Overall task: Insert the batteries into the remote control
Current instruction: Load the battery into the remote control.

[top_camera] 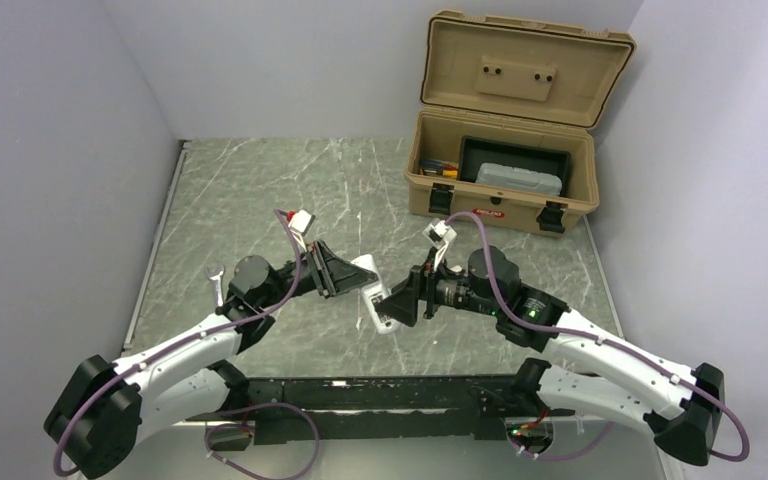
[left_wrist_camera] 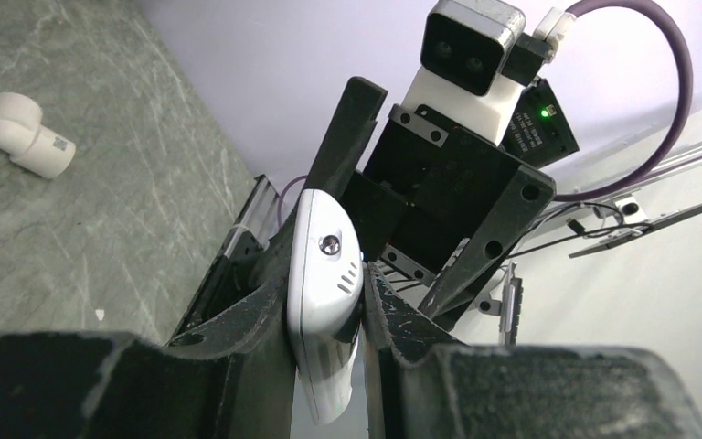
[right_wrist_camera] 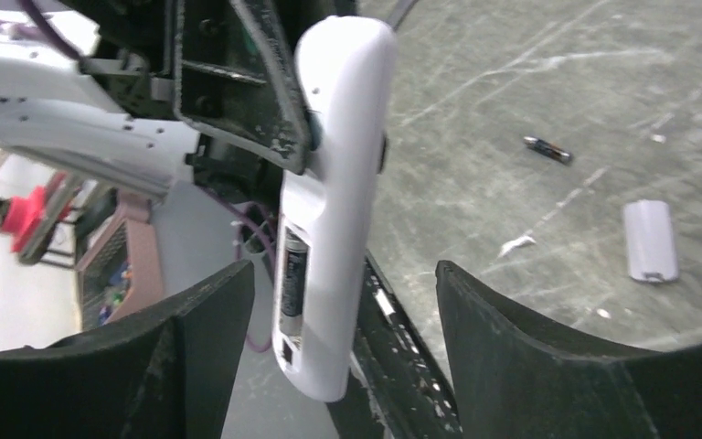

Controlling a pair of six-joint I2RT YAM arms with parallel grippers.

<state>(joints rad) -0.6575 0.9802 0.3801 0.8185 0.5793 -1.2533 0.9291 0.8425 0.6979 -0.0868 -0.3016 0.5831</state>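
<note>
Remote control (left_wrist_camera: 324,293): lifted off the worktop (top_camera: 280,190) in front of the arm bases, held roughly level between the two arms.
Left fingers (left_wrist_camera: 238,352): clamped on the remote control, one pad on each broad face, gripping one half of it.
Right fingers (right_wrist_camera: 192,352): spread wide apart, one on each side of the remote control's other end, and touching neither side.
Top view only: a tan case (top_camera: 505,190) with its lid up at the far right of the worktop. The remote control shows here as a white block between the two black grippers.
Left wrist view only: the remote control's rounded end with a small dark lens and slots, and a stubby white plastic piece (left_wrist_camera: 27,137) lying well off on the worktop.
Right wrist and top views: the remote control's back, with its compartment open and one battery (right_wrist_camera: 291,274) apparently seated inside.
Loose battery (right_wrist_camera: 548,149): flat on the worktop, well apart from the fingers.
Pale flat cover (right_wrist_camera: 650,240): on the worktop near the loose battery, not touching it.
</note>
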